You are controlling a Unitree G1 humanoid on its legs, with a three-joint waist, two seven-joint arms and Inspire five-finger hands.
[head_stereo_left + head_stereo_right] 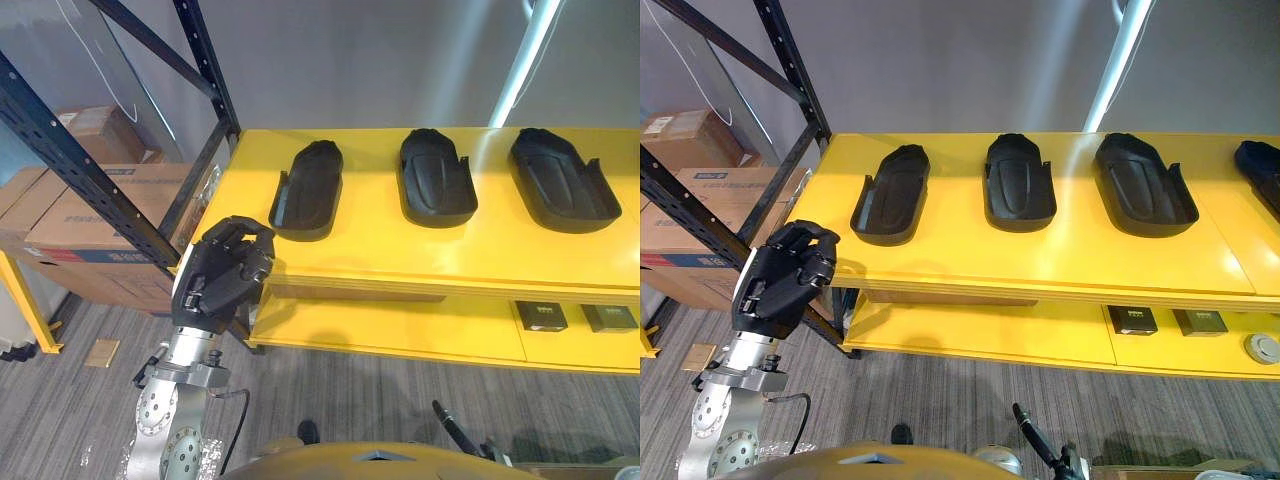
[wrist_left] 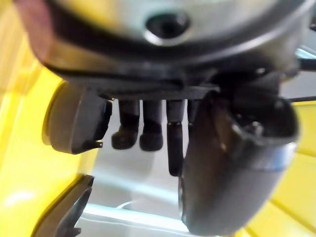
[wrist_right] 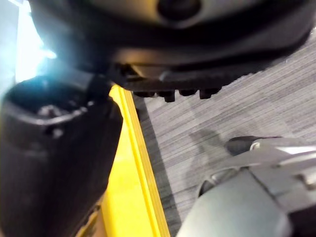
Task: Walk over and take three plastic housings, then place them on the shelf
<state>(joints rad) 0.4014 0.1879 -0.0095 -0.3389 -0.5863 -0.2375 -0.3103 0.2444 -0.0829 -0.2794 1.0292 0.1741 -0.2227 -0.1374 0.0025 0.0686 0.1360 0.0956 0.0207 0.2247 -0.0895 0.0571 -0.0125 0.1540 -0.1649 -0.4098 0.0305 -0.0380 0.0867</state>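
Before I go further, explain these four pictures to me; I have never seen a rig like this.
This is a two-legged humanoid robot with silver arms and dark hands. The two wide pictures come from twin cameras in its head, looking down. The two close ones come from a camera on each wrist, looking along that hand. Before the robot stands a yellow shelf unit. On its top level four black plastic housings lie in a row, apart: the left housing, the middle housing, the right housing and one more beyond it. The left hand is raised before the unit's left corner, its fingers curled, holding nothing. The right hand shows in its own wrist picture, beside a yellow edge.
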